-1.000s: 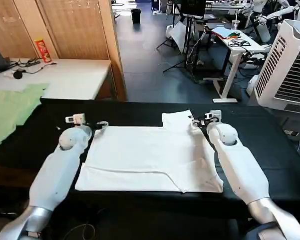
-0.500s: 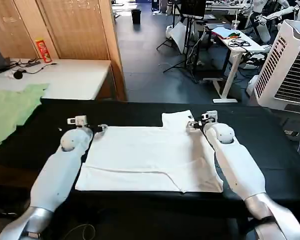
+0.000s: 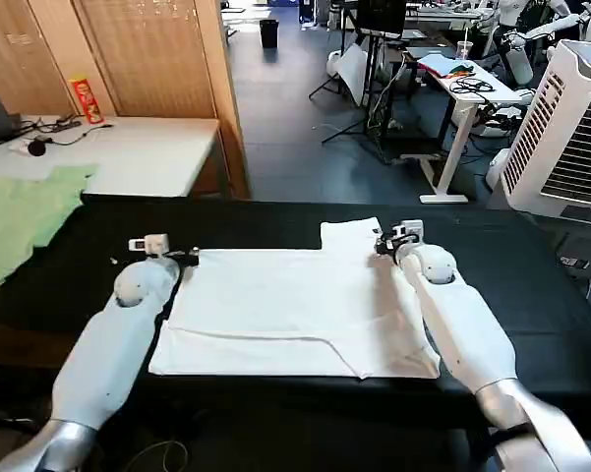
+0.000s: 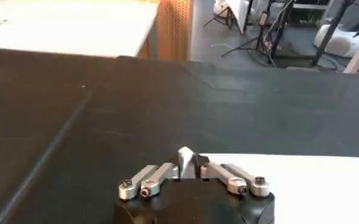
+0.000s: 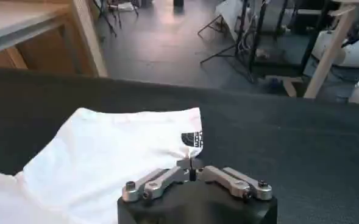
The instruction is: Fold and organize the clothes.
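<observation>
White cotton T-shirt (image 3: 295, 310) flat on black tabletop (image 3: 531, 295). Left gripper (image 3: 189, 255) pinches far left corner; right gripper (image 3: 382, 244) pinches far sleeve.

The T-shirt (image 3: 295, 310) lies flat on the worktop (image 3: 531, 285), between the left gripper (image 3: 187, 254) at its far left corner and the right gripper (image 3: 382, 243) by its far sleeve (image 3: 349, 234).

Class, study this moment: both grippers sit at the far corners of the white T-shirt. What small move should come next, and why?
Probably both grippers should lift their pinched cloth slightly and start drawing it toward the near hem. The left gripper is shut on the T-shirt corner, the right gripper is shut at the sleeve, and the shirt lies flat on the black table.
</observation>
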`<act>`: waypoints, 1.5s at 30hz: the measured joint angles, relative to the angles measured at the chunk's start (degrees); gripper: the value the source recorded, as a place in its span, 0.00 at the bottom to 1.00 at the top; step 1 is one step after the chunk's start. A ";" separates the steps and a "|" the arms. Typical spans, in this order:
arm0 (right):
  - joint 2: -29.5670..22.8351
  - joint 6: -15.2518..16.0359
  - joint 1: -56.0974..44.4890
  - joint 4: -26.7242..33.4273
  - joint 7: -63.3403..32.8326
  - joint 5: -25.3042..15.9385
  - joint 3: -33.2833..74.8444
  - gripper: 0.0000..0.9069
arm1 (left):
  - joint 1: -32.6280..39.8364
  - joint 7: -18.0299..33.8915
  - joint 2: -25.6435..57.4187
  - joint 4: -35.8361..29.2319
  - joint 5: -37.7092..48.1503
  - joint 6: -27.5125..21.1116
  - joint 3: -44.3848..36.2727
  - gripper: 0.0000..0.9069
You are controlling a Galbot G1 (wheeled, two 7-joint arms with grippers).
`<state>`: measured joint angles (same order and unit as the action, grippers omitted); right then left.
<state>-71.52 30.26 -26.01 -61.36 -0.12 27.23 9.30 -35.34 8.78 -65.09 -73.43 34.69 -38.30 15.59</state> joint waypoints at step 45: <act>17.87 4.57 -37.98 -47.77 -0.61 1.47 11.59 0.00 | -38.72 1.29 10.81 -44.36 3.71 1.15 18.75 0.12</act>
<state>-53.65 34.83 -63.99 -109.14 -0.73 28.70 20.89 -74.06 10.07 -54.28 -117.79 38.39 -37.15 34.34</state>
